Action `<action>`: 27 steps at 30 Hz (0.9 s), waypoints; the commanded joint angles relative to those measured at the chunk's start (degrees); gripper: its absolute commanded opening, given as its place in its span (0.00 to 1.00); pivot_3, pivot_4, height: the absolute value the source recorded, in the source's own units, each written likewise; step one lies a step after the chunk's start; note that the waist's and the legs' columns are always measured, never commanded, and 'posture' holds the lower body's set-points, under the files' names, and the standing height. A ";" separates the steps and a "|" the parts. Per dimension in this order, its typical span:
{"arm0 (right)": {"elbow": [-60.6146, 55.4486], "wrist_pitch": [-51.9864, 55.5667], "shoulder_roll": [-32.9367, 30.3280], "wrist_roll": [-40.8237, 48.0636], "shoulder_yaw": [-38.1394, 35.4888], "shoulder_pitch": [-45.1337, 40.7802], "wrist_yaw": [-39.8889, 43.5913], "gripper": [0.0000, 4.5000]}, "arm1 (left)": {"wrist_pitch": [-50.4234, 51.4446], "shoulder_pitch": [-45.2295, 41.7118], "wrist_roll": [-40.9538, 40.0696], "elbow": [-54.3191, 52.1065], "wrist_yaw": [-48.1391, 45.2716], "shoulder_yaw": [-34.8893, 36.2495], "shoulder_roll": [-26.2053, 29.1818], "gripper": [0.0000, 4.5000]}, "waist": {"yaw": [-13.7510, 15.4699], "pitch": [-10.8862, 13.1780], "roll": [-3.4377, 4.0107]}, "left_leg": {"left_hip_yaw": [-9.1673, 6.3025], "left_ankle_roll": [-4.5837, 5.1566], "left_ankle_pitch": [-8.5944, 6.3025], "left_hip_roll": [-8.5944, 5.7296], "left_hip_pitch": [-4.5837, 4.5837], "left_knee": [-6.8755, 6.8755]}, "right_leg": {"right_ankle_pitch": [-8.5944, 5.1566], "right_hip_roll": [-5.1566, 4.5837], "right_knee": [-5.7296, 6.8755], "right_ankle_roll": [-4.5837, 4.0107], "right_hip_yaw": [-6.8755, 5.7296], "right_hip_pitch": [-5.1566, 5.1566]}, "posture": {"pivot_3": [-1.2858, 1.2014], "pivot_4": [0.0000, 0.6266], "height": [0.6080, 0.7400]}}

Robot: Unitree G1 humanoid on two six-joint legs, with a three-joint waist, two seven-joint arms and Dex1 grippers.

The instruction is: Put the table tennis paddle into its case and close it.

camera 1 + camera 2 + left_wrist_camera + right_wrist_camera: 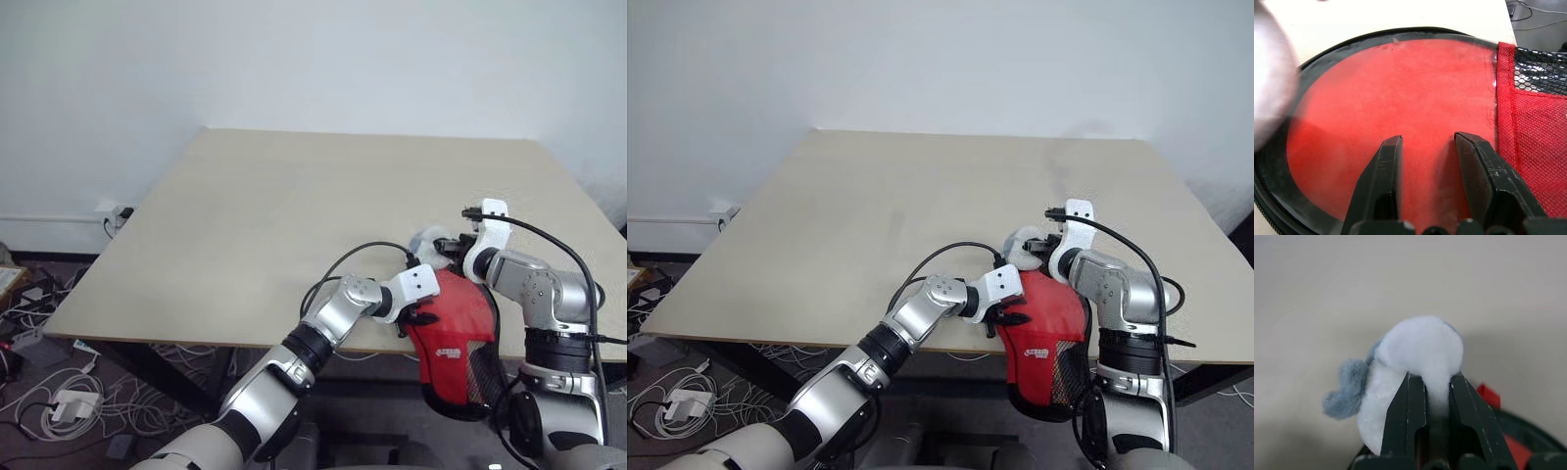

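- The case [453, 338] lies at the near edge of the table [294, 206], toward the near right corner. Its round red end rests on the tabletop, and its narrower end, with the black mesh patch and white logo, hangs over the edge toward the robot. Its long axis therefore runs from the table edge back toward the robot.
- The paddle itself cannot be made out. The rim of the case looks drawn together, so my judgement is that the paddle is already inside.
- The left gripper [1427, 147] rests on the red face of the case from its left side. Its two black fingers are a narrow gap apart and lie flat on the fabric, pinning it rather than pinching it.
- The right gripper [1430, 382] sits just past the far rim of the case. Its jaws are squeezed almost shut on a small fluffy white and grey thing [1415, 357]. I take this to be a plush toy, separate from the case.
- The relation that matters is that the toy sits at the top of the round end, with the rim curving away on both sides. The right arm holds the toy and the left arm is the anchor.
- The next move probably calls for carrying the toy away from the case while the left gripper keeps the case from sliding off the edge.
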 commanded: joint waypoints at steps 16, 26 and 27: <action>4.99 -1.37 -11.80 -2.49 -3.55 -2.23 1.52 0.01 | 7.80 2.49 2.23 -0.39 -0.92 -2.52 2.38 0.38 | 0.01 0.00 0.01 | -0.01 0.00 0.00 0.11 0.00 0.00 | 0.00 -0.02 -0.01 0.00 0.00 0.02 | 0.52 0.00 0.81; 4.09 8.33 -25.42 2.32 -7.09 2.25 10.11 0.00 | 8.40 2.69 2.20 -0.29 -0.79 -2.58 2.09 0.38 | 0.15 -0.01 0.04 | -0.03 0.03 -0.02 0.15 0.01 0.00 | -0.01 -0.13 -0.09 -0.02 -0.03 0.07 | 0.52 0.00 0.81; 3.29 8.84 -26.80 2.61 -6.40 3.54 11.34 0.00 | 8.65 2.62 2.15 -0.23 -0.73 -2.51 1.98 0.38 | 0.10 -0.01 0.04 | -0.03 0.04 -0.03 0.15 0.01 0.00 | -0.01 -0.14 -0.10 -0.02 -0.03 0.08 | 0.52 0.00 0.81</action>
